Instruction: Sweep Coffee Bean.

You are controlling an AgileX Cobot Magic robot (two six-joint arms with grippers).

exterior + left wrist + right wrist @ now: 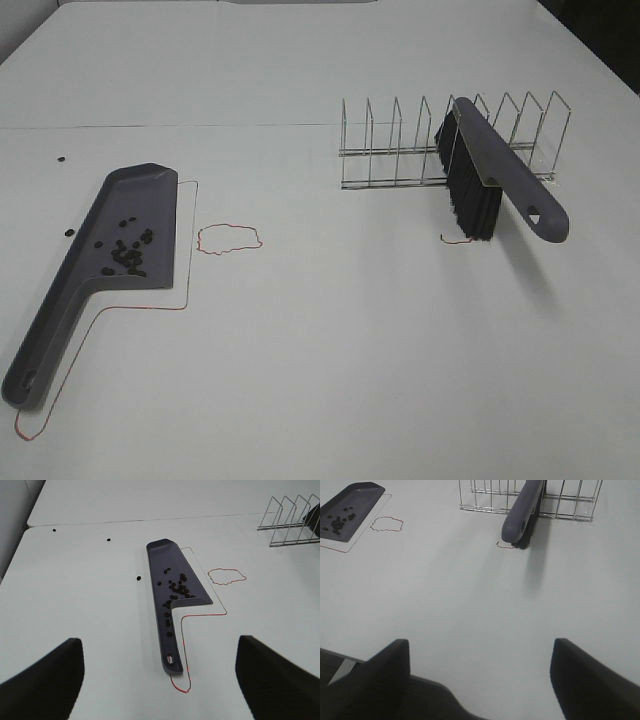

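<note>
Coffee beans (128, 255), tiny and dark, cluster in one grey plastic dustpan (90, 268); three strays (138, 577) lie beside it on the white worktop (350, 350). One grey brush (490, 180) leans in one wire rack (400, 150). Both grippers' jaws are spread, empty, over open surface.

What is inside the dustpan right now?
A cluster of coffee beans lies in the dustpan, a few down its handle. Several beans sit outside on the table. Nothing covers the pan.

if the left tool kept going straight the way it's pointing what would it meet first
Most likely the dustpan: its handle end lies centred ahead between the open left tool's fingers, with bare table before it. Depth is unclear, so it could meet the table surface first.
</note>
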